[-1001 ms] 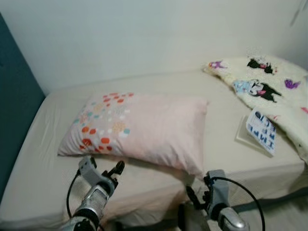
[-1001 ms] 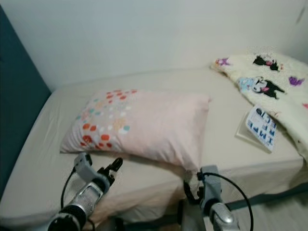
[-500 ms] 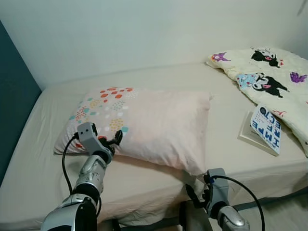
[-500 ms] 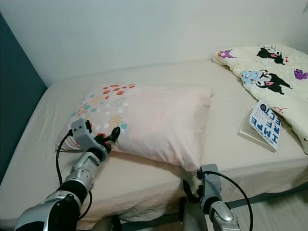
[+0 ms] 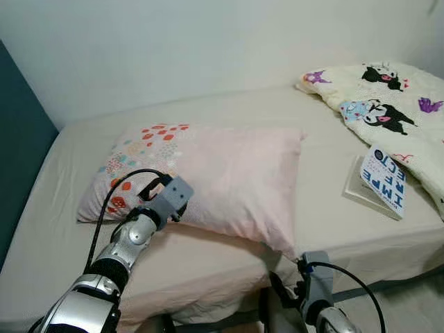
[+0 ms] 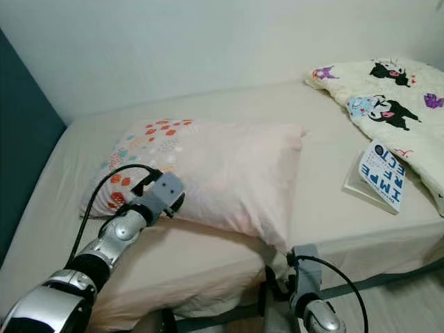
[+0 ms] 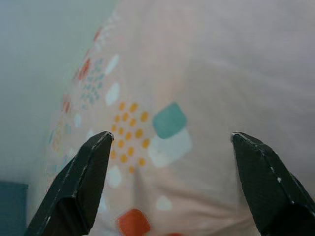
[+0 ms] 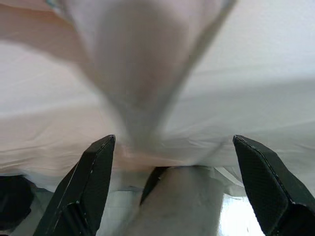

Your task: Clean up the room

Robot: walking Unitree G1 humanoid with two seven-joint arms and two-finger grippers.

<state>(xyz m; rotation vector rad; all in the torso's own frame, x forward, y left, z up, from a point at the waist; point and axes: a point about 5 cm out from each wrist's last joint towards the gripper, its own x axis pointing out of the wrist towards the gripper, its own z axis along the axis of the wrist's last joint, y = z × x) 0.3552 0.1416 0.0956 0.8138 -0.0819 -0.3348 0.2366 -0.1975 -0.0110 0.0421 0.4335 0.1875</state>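
My right gripper hangs low by the bed edge, fingers spread wide, holding nothing. My left gripper sits right at the near side of the pink pillow, fingers wide apart around its dotted corner, not squeezing. Past it, further right, a book lies beside the cartoon blanket.

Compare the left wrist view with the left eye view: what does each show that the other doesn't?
The left wrist view alone gives a close look between the open left gripper's fingers, with the pillow's teal and orange dot print just ahead. The left eye view alone takes in the bed, the cartoon-print blanket, the book beside it, and the right gripper low at the mattress edge. Both show the pink pillow.
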